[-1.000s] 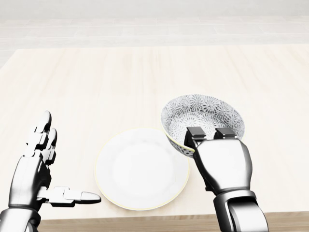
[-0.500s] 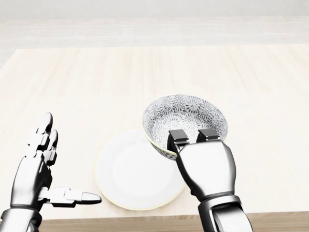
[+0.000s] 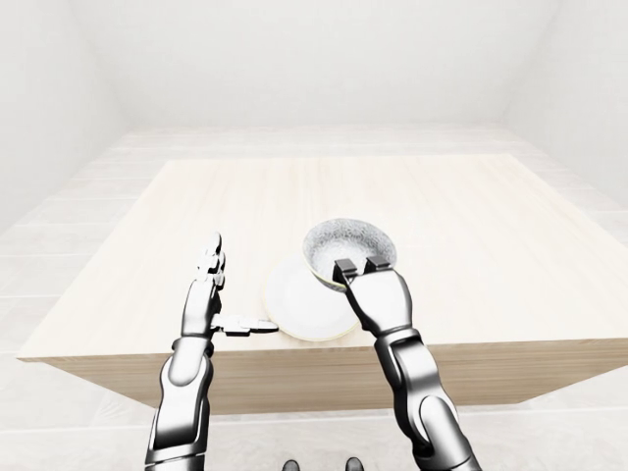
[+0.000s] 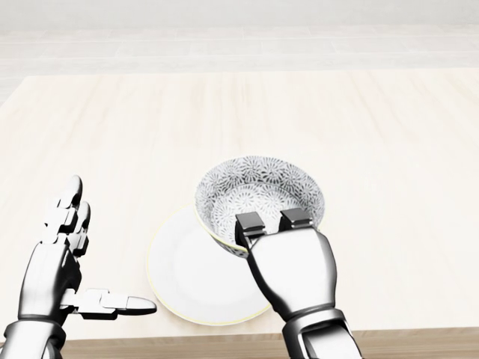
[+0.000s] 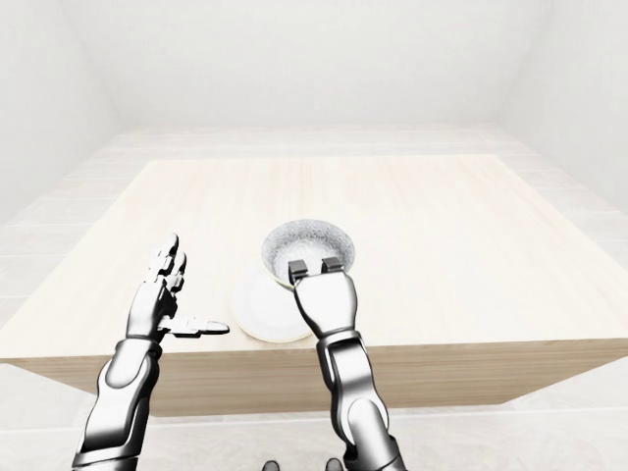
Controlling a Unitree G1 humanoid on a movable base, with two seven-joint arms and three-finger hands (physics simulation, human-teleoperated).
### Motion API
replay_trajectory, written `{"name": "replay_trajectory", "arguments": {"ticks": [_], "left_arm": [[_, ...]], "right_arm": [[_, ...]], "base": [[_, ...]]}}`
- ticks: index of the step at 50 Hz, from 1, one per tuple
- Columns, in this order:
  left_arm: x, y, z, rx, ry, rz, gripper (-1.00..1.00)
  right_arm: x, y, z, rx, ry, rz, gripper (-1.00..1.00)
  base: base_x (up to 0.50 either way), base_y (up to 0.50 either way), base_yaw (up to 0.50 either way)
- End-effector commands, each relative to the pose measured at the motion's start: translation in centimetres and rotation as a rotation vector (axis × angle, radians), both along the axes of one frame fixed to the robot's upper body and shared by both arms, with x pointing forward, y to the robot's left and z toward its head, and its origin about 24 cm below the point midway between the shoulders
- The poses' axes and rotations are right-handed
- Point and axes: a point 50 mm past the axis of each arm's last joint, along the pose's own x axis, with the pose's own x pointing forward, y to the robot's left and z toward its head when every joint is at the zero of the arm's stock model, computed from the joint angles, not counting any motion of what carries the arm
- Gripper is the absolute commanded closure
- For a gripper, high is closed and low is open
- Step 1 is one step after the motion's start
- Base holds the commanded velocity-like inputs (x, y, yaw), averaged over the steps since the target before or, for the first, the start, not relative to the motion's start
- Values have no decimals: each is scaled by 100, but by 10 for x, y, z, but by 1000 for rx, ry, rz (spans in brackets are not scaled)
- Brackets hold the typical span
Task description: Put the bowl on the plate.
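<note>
While the patterned bowl (image 4: 260, 196) is gripped at its near rim by the right hand (image 4: 288, 263), fingers hooked inside, it is held over the right part of the white plate (image 4: 187, 273) on the table (image 4: 135, 127). At lower left of the head view, the left hand (image 4: 63, 258) is spread wide, grasping nothing. The table's edges and the surrounding floor (image 3: 59, 245) are shown more fully in the eye views.

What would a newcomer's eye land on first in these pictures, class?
First the patterned bowl, gripped at its near rim by the right robot hand and overlapping the right part of the white plate. Then the left robot hand, open at the head view's lower left.
</note>
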Motion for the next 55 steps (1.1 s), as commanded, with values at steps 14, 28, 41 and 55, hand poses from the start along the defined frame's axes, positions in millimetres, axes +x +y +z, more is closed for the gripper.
{"name": "replay_trajectory", "arguments": {"ticks": [14,28,41,55], "left_arm": [[-1,2,0,5,-2,1,-100],[0,2,-1,3,2,0,-100],[-1,0,-6,10,11,-3,-100],[-2,2,-5,20,12,10,-100]], "right_arm": [[-2,17,-7,-20,-25,50,63],[-3,23,-12,-8,-15,71,66],[-2,26,-17,5,-2,83,69],[8,27,-20,41,16,83,71]], "base": [[0,0,0],[0,0,0],[0,0,0],[0,0,0]]}}
